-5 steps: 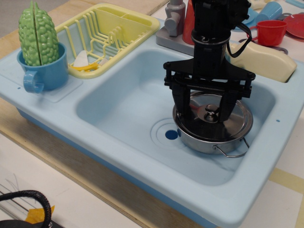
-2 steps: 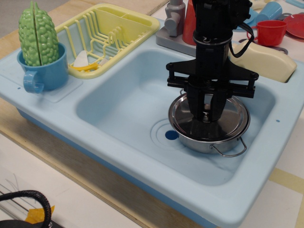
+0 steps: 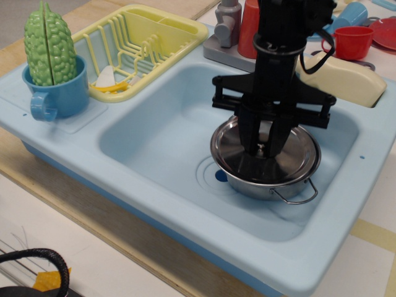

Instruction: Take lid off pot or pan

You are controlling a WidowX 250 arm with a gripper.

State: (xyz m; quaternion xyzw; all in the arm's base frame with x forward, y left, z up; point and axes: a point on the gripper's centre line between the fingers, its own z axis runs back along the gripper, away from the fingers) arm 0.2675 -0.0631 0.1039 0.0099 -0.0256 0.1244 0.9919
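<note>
The shiny steel pot (image 3: 272, 185) sits in the light blue sink, right of the drain hole (image 3: 221, 176), with a wire loop handle (image 3: 296, 197) at its front. The round steel lid (image 3: 236, 154) is over the pot, shifted a little left and slightly raised off the rim. My black gripper (image 3: 263, 147) comes straight down from above and is shut on the lid's small centre knob (image 3: 262, 148). The fingers hide most of the knob.
The sink basin (image 3: 161, 136) has walls all round. A yellow dish rack (image 3: 139, 46) stands at the back left. A blue mug (image 3: 59, 93) holding a green vegetable stands at the left. A grey tap (image 3: 228, 25), red cups (image 3: 352, 42) and a cream object are behind.
My open fingers closed on the lid's knob. The lid has since lifted slightly and shifted left off the pot's rim.
</note>
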